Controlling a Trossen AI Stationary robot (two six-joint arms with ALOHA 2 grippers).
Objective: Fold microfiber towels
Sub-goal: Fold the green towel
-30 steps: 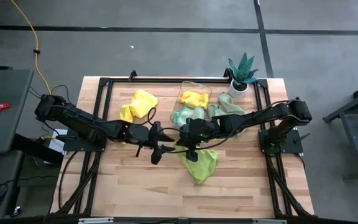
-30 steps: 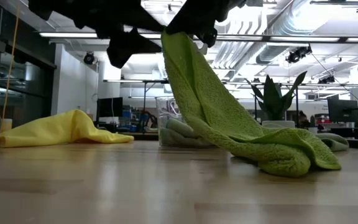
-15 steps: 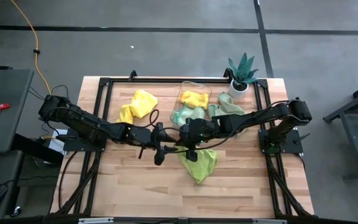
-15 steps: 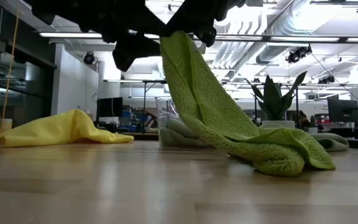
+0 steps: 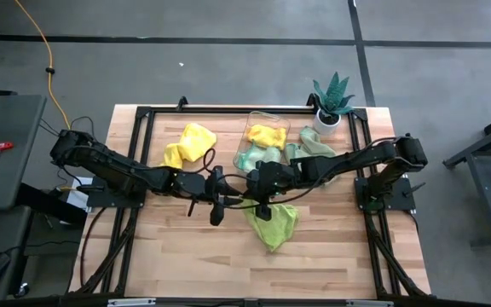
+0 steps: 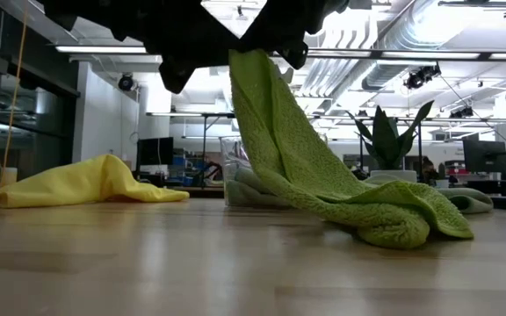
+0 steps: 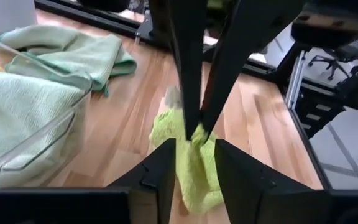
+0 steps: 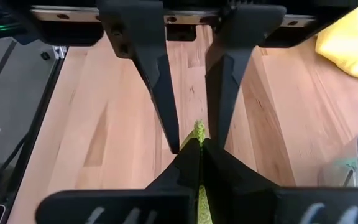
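A lime green microfiber towel (image 6: 314, 167) hangs from my right gripper (image 8: 197, 149), which is shut on its top above the table's middle. Its lower part (image 5: 273, 226) lies heaped on the wood. My left gripper (image 7: 194, 146) faces it from the left, partly open. Its fingers stand on either side of the same raised edge, right beside the right fingers. A yellow towel (image 5: 190, 143) lies crumpled at the far left. A pale green one (image 5: 315, 142) lies beside the bin. My right gripper pinches the lime towel's raised top edge (image 8: 198, 130) between its two fingers, slanting down from the table's right. The towel hangs below the fingers in a slack drape, its lower end (image 6: 393, 219) bunched on the table. My left gripper: I cannot tell whether its fingers touch the towel between them.
A clear plastic bin (image 5: 280, 119) at the far middle holds a yellow and a mint cloth. A spiky potted plant (image 5: 331, 98) stands at the far right corner. Black frame rails (image 5: 139, 153) run along the table's sides. Bare wood lies toward the near edge.
In the low view, my left gripper's dark finger has closed in on the lime towel's held top, and the gap beside the towel is gone. My right gripper has kept still with the towel hanging from it.
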